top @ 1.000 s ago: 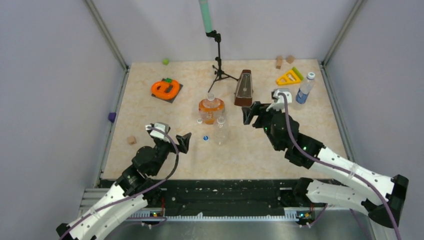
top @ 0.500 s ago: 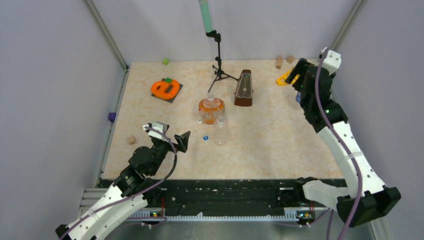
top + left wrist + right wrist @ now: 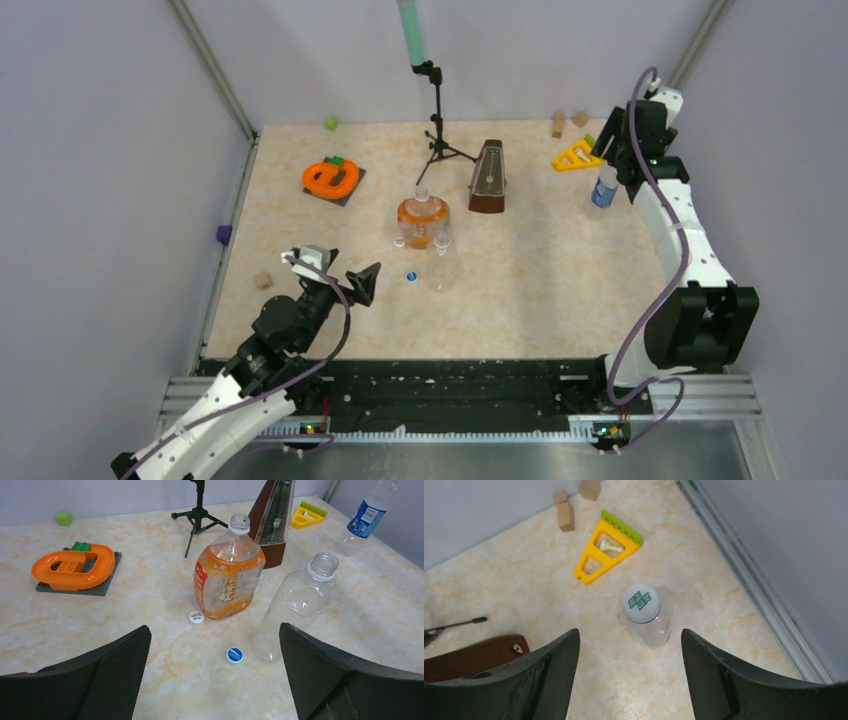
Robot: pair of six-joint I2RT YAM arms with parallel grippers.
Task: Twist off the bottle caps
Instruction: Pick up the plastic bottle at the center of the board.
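The blue-label bottle point(image 3: 604, 187) stands far right, white cap point(image 3: 640, 600) on (plain only in the right wrist view). The right gripper point(image 3: 629, 642) has swung over from the middle and hovers above it, jaws wide, empty: the last cap looks next. The left gripper point(image 3: 215, 645), open, faces the orange bottle point(image 3: 227, 580) and clear bottle point(image 3: 300, 592), both uncapped.

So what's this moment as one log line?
right gripper: open above capped bottle | left gripper: open | orange bottle, clear bottle: uncapped
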